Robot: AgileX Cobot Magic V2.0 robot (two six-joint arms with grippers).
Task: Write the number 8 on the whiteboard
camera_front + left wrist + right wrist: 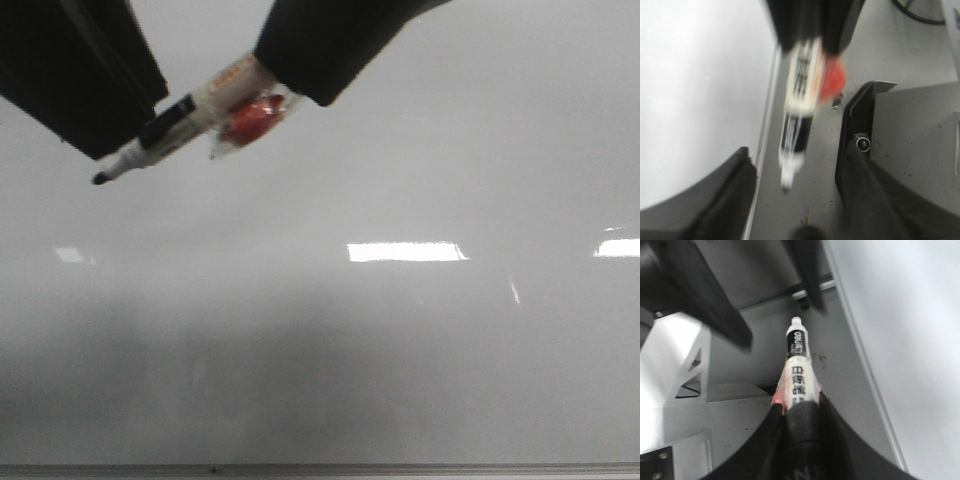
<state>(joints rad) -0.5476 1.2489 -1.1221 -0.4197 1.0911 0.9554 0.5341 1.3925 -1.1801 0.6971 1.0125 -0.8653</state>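
The right pincer (799, 412) clamps the light, stiff white-and-black marker (165, 128) by its rear end, tip toward eight o'clock; the glossy pale whiteboard (400, 350) looks slippery, unmarked.

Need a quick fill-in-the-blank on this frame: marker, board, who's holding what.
1. The marker is clamped in the ____ arm's jaws.
2. The marker's tip is uncapped and coloured ____.
3. The whiteboard so far carries ____ drawn strokes.
4. In the front view the marker's tip points toward the lower ____.

Missing words: right; black; no; left
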